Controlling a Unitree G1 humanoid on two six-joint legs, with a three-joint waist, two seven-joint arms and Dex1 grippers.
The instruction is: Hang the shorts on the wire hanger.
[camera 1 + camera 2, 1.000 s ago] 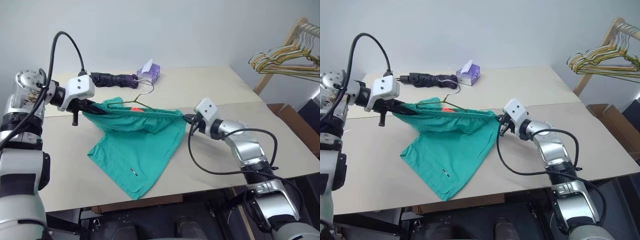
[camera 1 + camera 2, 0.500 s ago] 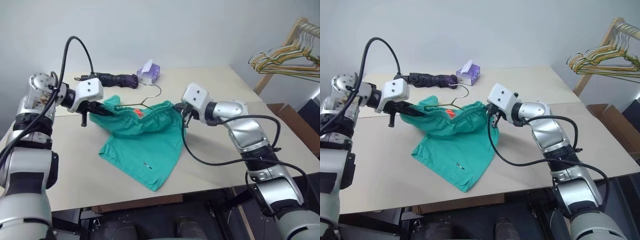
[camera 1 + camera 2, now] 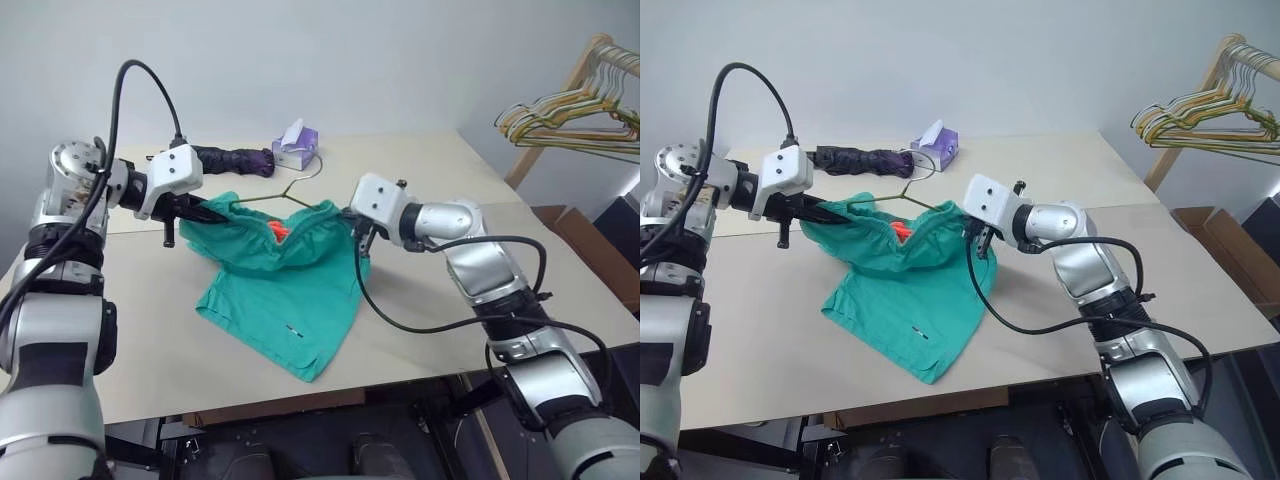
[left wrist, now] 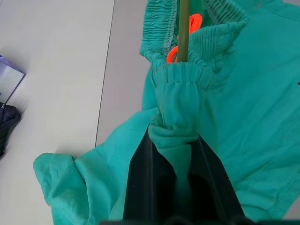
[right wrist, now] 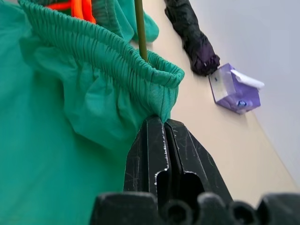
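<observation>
Left of frame centre, the shorts [image 3: 285,275] hang above the table [image 3: 560,290] by their waistband, legs trailing onto it. The left tool [image 3: 205,212] and right tool [image 3: 358,233] are each clamped on a waistband end. The hanger [image 3: 290,195] runs inside. Soft, light cloth sags; grip the elastic.

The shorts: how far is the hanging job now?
Done: the hanger already sits inside the waistband, hook sticking out. In hand: both grippers, left and right, pinch the shorts at opposite waistband ends, lifted, legs trailing on the table. Left: settle them on the hanger and let go.
</observation>
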